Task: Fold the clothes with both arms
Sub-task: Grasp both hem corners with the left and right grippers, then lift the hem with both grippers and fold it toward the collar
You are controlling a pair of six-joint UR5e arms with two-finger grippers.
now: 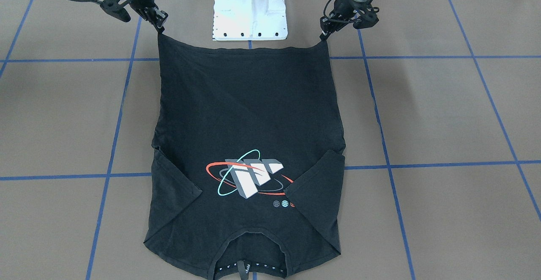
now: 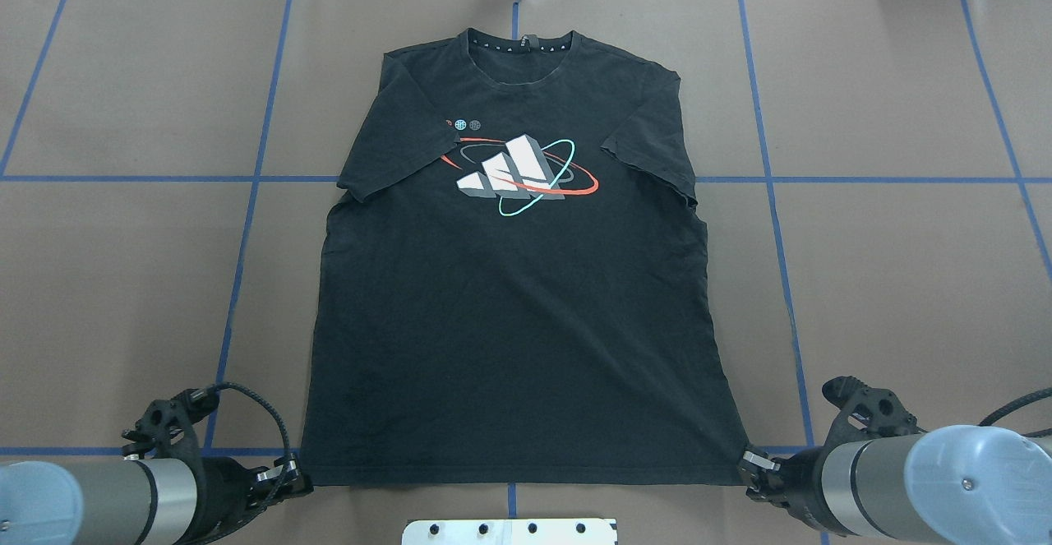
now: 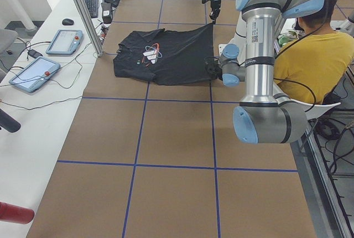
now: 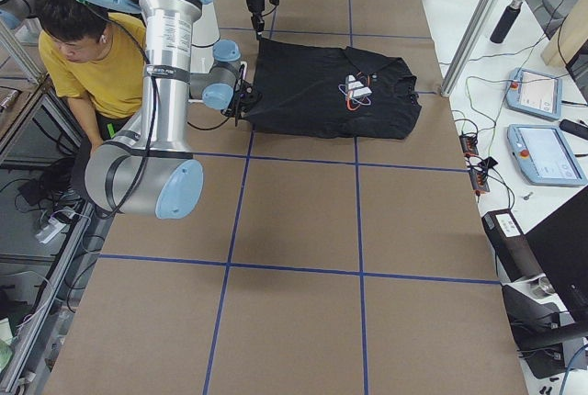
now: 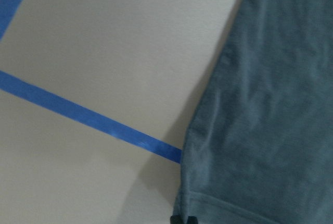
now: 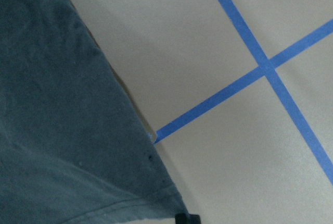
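Closest to the front-facing camera is the collar point(image 1: 253, 266) of the black T-shirt point(image 1: 249, 115). It lies print-up and nearly flat on the brown papered table point(image 1: 444, 115), with its hem point(image 1: 245, 50) toward the robot's white pedestal point(image 1: 249, 14).

You have one shirt to deal with. Its two short sleeves point(image 1: 315, 183) are turned in over the chest, and one covers the edge of the single print point(image 1: 249, 176).

Two arms work it. The left arm point(image 2: 123, 500) and the right arm point(image 2: 904, 479) each come in at a hem corner. The left gripper point(image 1: 323, 35) is clamped on one corner and the right gripper point(image 1: 160, 24) on the other. The hem runs almost straight between them, its corners drawn up into small peaks.

Expect the cloth to be light, soft and limp. It will likely sag in the middle and trail over the paper rather than hold a shape. I'd judge those two hem corners the right place to hold. Carry them level and evenly apart, or the fold may skew.
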